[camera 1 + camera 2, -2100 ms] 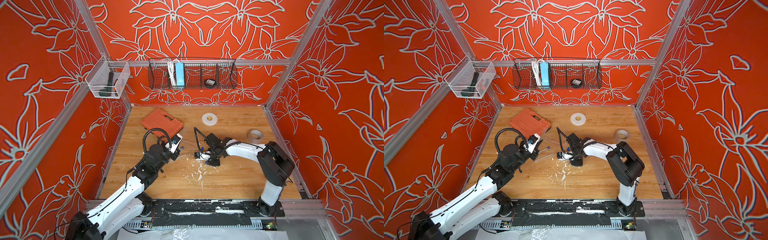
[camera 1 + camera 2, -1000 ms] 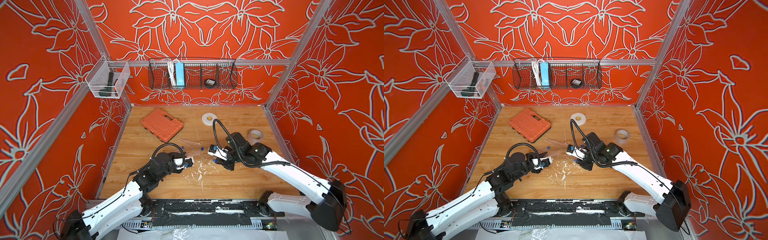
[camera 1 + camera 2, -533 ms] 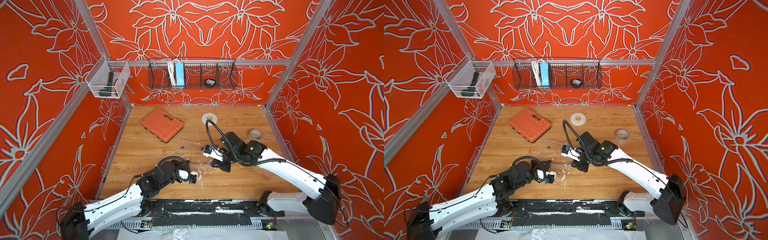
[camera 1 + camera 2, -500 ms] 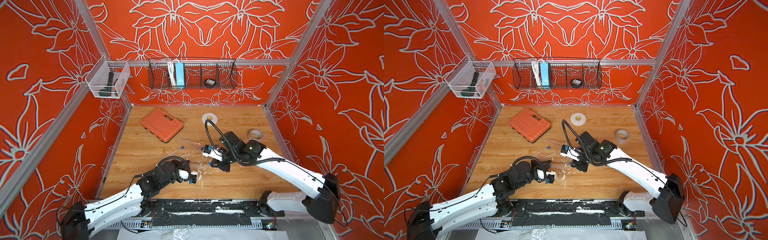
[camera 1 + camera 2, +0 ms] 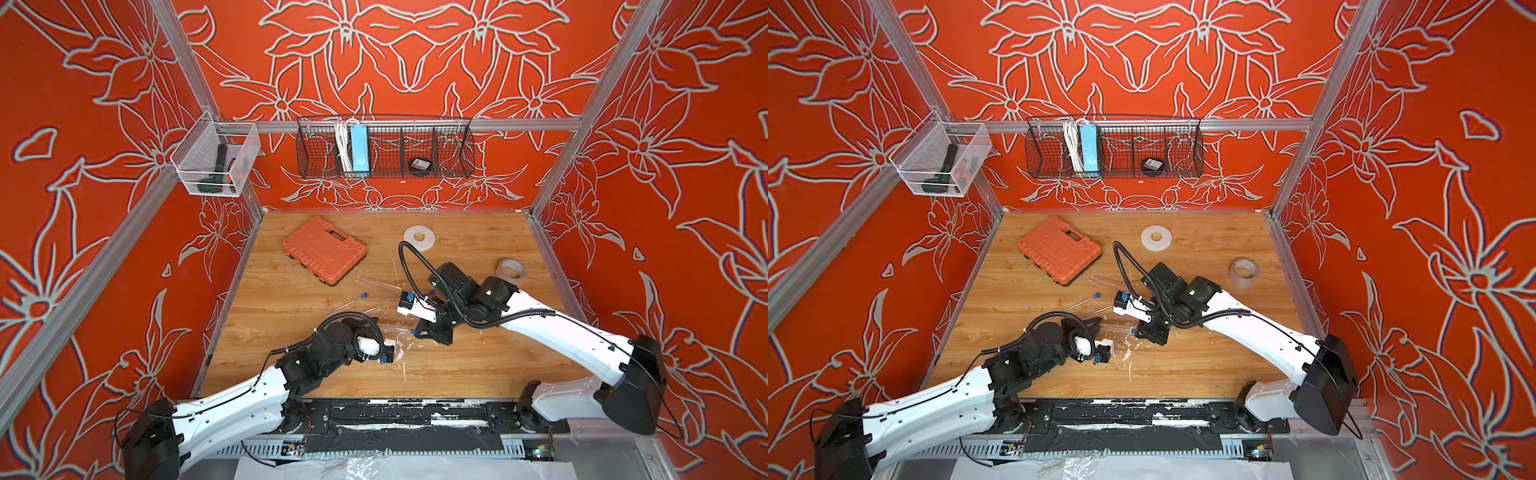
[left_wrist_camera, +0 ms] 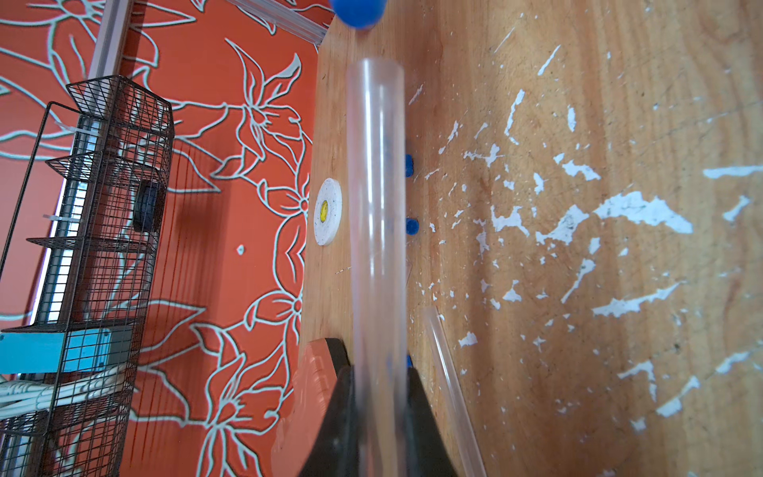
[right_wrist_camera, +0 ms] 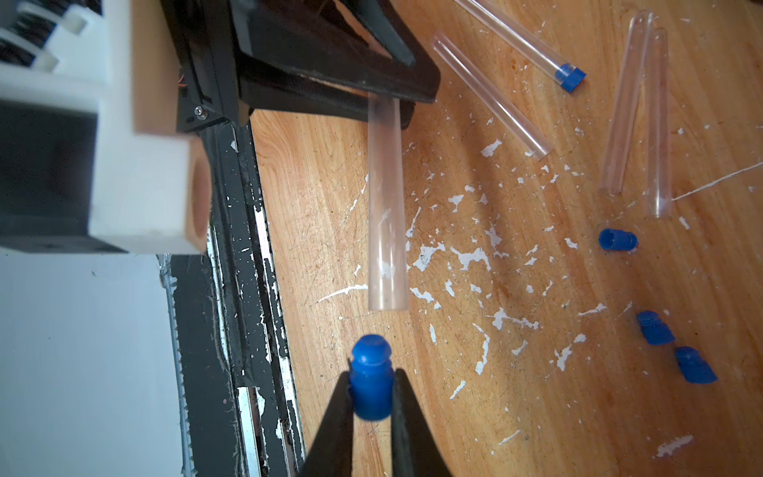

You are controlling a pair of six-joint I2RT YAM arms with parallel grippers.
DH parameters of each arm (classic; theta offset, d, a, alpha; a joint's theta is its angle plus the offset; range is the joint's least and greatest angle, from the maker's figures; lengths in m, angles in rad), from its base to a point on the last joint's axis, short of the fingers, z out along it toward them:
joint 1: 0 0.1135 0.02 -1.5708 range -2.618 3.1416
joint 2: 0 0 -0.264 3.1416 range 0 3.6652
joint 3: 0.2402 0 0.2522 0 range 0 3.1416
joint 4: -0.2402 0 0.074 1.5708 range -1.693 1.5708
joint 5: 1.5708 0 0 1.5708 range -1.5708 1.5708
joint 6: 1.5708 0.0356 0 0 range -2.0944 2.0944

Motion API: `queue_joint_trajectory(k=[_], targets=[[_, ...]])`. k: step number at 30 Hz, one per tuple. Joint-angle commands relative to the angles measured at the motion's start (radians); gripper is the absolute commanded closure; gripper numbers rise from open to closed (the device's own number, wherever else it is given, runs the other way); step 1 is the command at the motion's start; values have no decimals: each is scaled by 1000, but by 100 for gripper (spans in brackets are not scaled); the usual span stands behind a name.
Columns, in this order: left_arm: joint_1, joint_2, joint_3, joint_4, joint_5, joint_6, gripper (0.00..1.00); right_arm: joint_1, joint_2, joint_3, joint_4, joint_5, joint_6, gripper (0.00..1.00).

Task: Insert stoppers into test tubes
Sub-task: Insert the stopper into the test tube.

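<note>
The left gripper (image 6: 373, 373) is clamped on a clear test tube (image 6: 373, 206) over the wooden table (image 7: 536, 413). The tube's open mouth points at the right gripper (image 7: 371, 375), which pinches a blue stopper (image 7: 371, 359) just short of that mouth and roughly in line with it. Three loose stoppers (image 7: 618, 239) and four other tubes (image 7: 491, 95), one of them capped, lie nearby.

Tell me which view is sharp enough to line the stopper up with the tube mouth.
Right wrist view: stopper and test tube mouth fairly crisp, best for alignment. Left wrist view: the tube sits close to the lens with soft edges, and the stopper is a blurred blob cut by the frame edge. Both top views: evenly lit, sharp, but the clear tube barely shows.
</note>
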Motion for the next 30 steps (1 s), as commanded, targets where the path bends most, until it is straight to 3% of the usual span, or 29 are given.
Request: queue_joint_trajectory(k=[1, 17, 30], targets=[[-6, -10, 6, 30, 7, -6, 100, 10, 16, 31, -6, -24, 5, 90], [-14, -30, -5, 37, 29, 8, 100, 16, 55, 54, -4, -16, 9, 90], [-16, 24, 10, 25, -77, 15, 100, 16, 48, 66, -57, 58, -8, 90]])
